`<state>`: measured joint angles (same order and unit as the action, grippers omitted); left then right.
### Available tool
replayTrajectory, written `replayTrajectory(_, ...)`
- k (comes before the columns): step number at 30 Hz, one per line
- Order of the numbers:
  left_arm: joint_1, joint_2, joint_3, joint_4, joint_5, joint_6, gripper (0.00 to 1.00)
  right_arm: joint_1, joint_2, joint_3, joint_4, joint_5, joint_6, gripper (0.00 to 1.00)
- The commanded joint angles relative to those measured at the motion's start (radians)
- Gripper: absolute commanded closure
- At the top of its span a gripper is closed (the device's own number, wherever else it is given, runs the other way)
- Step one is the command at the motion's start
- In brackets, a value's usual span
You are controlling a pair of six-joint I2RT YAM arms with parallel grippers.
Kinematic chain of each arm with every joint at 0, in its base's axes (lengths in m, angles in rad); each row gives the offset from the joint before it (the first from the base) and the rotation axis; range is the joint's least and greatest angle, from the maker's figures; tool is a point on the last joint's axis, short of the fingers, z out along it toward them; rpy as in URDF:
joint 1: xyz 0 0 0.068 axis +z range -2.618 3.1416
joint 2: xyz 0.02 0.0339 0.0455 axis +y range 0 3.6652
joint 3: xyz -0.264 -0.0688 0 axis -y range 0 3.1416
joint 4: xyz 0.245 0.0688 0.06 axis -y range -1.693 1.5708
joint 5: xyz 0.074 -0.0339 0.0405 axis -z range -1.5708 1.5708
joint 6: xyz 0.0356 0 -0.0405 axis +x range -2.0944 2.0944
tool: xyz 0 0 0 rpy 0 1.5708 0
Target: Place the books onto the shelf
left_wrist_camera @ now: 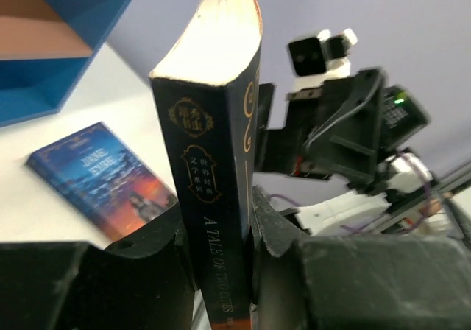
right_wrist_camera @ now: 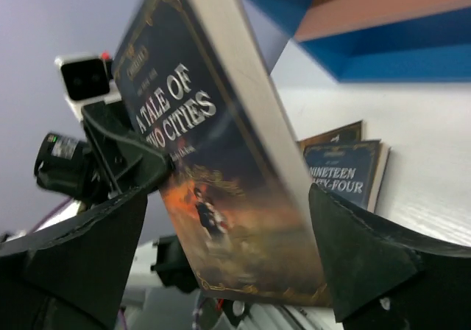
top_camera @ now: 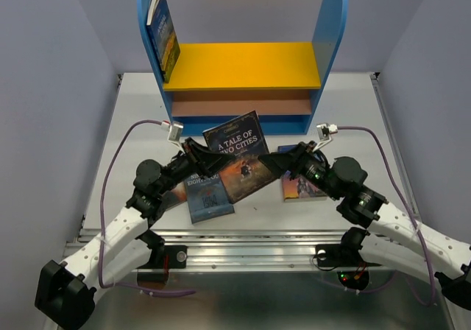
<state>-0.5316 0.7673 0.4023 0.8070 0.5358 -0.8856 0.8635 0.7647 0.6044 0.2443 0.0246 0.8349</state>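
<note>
Left gripper (left_wrist_camera: 221, 219) pinches the Tale of Two Cities book (top_camera: 237, 149) by its spine near the shelf (top_camera: 243, 65); right gripper (right_wrist_camera: 228, 212) is spread wide. Probably light, bendy.

- The white-and-black left arm (top_camera: 121, 227) is bent at the elbow and reaches inward toward the middle.
- Its black two-finger left gripper (left_wrist_camera: 221, 230) is clamped on the spine end of a dark paperback book (left_wrist_camera: 217, 146).
- The white-and-black right arm (top_camera: 390, 219) mirrors it, reaching inward.
- Its black right gripper (right_wrist_camera: 228, 253) has its fingers (right_wrist_camera: 360, 256) spread wide on either side of the same book, seemingly not touching it.
</note>
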Motion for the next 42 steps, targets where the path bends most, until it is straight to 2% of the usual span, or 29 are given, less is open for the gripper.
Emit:
replayTrajectory(1, -0.004, -0.059, 0.17, -0.09, -0.14, 0.206, 1.0, -0.003, -0.053, 0.103, -0.088, 0.247, -0.048, 0.0)
replayTrajectory(5, -0.004, -0.037, 0.372, -0.201, -0.229, 0.353, 1.0, -0.003, -0.088, 0.113, -0.171, 0.353, -0.076, 0.0)
replayTrajectory(12, -0.004, 0.096, 0.661, -0.288, -0.333, 0.592, 1.0, -0.003, -0.134, 0.112, -0.241, 0.478, -0.14, 0.0)
replayTrajectory(14, -0.005, 0.128, 0.726, -0.287, -0.423, 0.681, 1.0, -0.003, -0.134, 0.115, -0.281, 0.498, -0.154, 0.0)
replayTrajectory(19, -0.005, 0.326, 0.901, -0.295, -0.669, 0.876, 1.0, -0.003, -0.128, 0.123, -0.316, 0.566, -0.186, 0.0)
replayTrajectory(23, -0.005, 0.449, 1.003, -0.264, -0.727, 0.991, 1.0, -0.003, -0.11, 0.13, -0.315, 0.589, -0.198, 0.0)
replayTrajectory(26, -0.001, 0.541, 1.068, -0.2, -0.809, 1.039, 1.0, -0.003, -0.085, 0.143, -0.316, 0.606, -0.212, 0.0)
replayTrajectory(32, 0.025, 0.702, 1.196, -0.204, -0.849, 1.131, 1.0, -0.003, -0.039, 0.163, -0.316, 0.597, -0.241, 0.0)
replayTrajectory(38, 0.07, 0.759, 1.189, -0.18, -0.849, 1.156, 1.0, -0.003, -0.019, 0.169, -0.315, 0.575, -0.257, 0.0)
replayTrajectory(42, 0.134, 0.777, 1.179, -0.177, -0.8, 1.099, 1.0, -0.003, -0.013, 0.172, -0.315, 0.569, -0.26, 0.0)
